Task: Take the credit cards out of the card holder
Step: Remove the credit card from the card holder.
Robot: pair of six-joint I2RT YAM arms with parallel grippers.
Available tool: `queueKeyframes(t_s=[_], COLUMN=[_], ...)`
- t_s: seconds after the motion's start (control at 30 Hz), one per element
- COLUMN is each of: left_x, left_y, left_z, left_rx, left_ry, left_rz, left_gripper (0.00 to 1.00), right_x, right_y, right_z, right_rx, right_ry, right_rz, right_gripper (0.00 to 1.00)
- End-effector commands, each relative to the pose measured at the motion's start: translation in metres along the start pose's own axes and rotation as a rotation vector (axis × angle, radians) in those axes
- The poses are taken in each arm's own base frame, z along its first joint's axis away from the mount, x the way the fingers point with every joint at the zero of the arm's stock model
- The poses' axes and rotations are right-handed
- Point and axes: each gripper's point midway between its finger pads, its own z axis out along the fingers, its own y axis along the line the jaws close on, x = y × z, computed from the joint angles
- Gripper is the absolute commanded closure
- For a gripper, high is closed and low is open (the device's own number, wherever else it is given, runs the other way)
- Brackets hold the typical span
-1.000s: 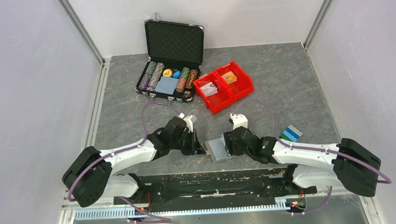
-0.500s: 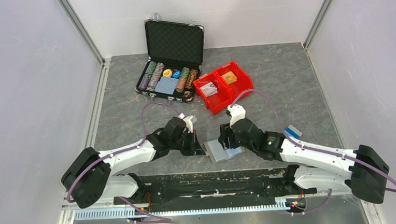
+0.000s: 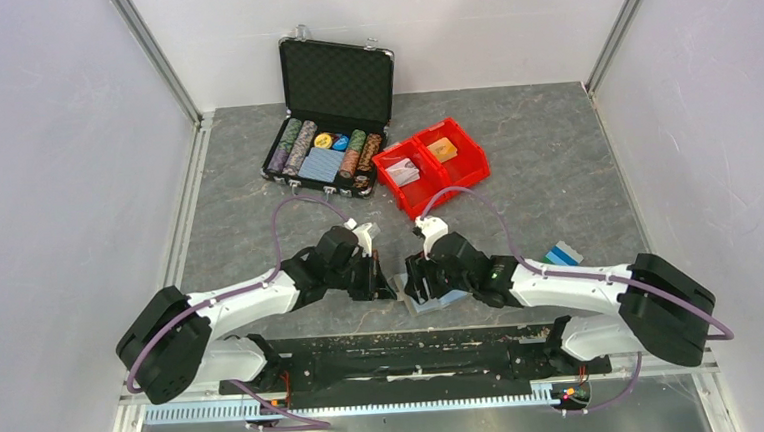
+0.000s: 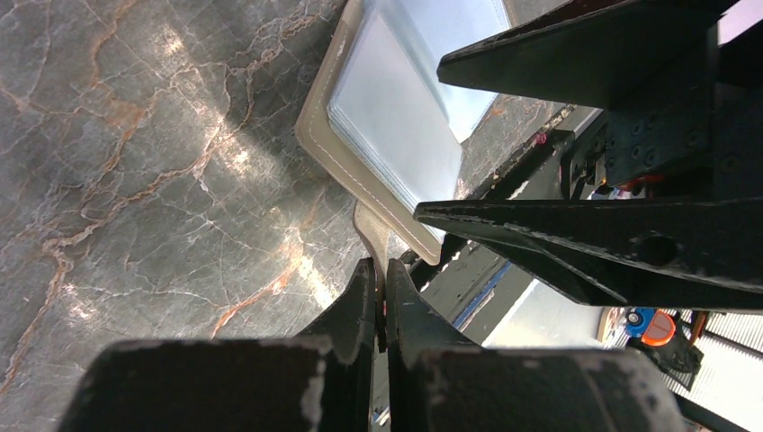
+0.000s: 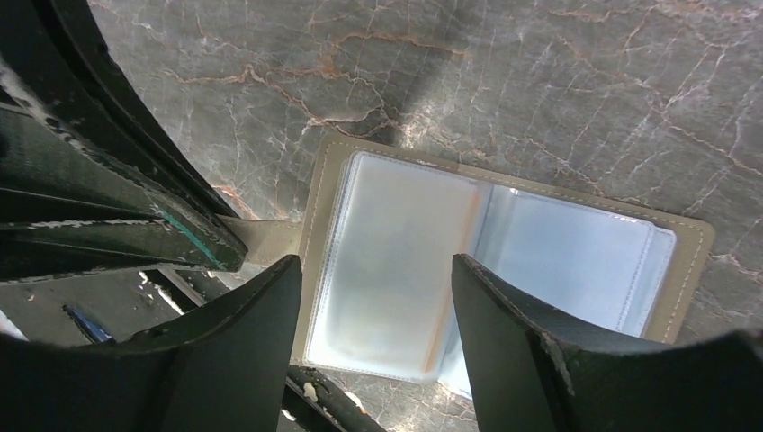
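Note:
The card holder [image 3: 441, 298] lies open on the table near the front edge, beige-grey outside, with clear pale-blue sleeves [image 5: 576, 261] inside. My left gripper [image 3: 379, 282] is shut on the holder's small tab [image 4: 376, 236] at its left side. My right gripper [image 5: 373, 270] hovers open over the left sleeve page, one finger on either side of it. A thin orange edge [image 5: 438, 333] shows through that page. Blue and teal credit cards [image 3: 562, 256] lie on the table to the right, partly hidden behind my right arm.
An open black poker-chip case [image 3: 328, 129] stands at the back, with red bins [image 3: 431, 165] beside it. The black frame rail [image 3: 406, 341] runs just in front of the holder. Grey side walls close in left and right.
My right gripper has swung left, from the holder's right side to above its left page. The left gripper and the holder have stayed put.

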Motion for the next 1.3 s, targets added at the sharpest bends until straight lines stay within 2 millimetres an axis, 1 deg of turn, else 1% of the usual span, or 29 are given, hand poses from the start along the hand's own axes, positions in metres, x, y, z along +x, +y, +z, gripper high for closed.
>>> queueKeyframes(t_s=[0.0,0.23,0.47,0.6,0.63,0.77,0.87,1.03,1.13,1.2,1.27], left_x=[-0.001,-0.002,0.0,0.001,0.0,0.0,0.002,0.003,0.003,0.004,0.004], left_y=[-0.009,-0.01,-0.008,-0.007,-0.008,-0.007,-0.006,-0.002,0.001,0.002,0.003], left_z=[-0.004,-0.004,-0.004,-0.004,-0.004,-0.003,-0.004,-0.005,-0.006,-0.007,-0.007], left_rx=[0.048,0.049,0.046,0.042,0.043,0.041,0.038,0.019,0.005,0.002,-0.002], left_ry=[-0.005,-0.004,-0.003,-0.005,-0.008,-0.004,-0.001,-0.006,-0.008,-0.009,-0.011], left_rz=[0.055,0.059,0.048,0.049,0.05,0.05,0.05,0.051,0.048,0.044,0.041], left_gripper=[0.98,0.98,0.98,0.98,0.98,0.98,0.98,0.98,0.97,0.95,0.9], right_x=[0.003,0.016,0.02,0.014,0.017,0.016,0.012,-0.002,-0.008,-0.011,-0.015], right_y=[0.003,-0.012,-0.024,-0.035,-0.041,-0.062,-0.072,-0.082,-0.086,-0.088,-0.089], right_z=[0.005,0.008,0.007,0.001,-0.002,-0.012,-0.021,-0.039,-0.045,-0.048,-0.051], right_rx=[-0.035,0.026,0.08,0.145,0.176,0.299,0.361,0.438,0.458,0.464,0.463], right_ry=[-0.006,0.021,0.025,-0.004,0.011,0.017,0.013,-0.028,-0.045,-0.051,-0.062], right_rz=[-0.008,-0.014,-0.021,-0.029,-0.033,-0.052,-0.057,-0.052,-0.049,-0.044,-0.038], right_gripper=[0.36,0.42,0.44,0.44,0.44,0.44,0.44,0.44,0.44,0.44,0.44])
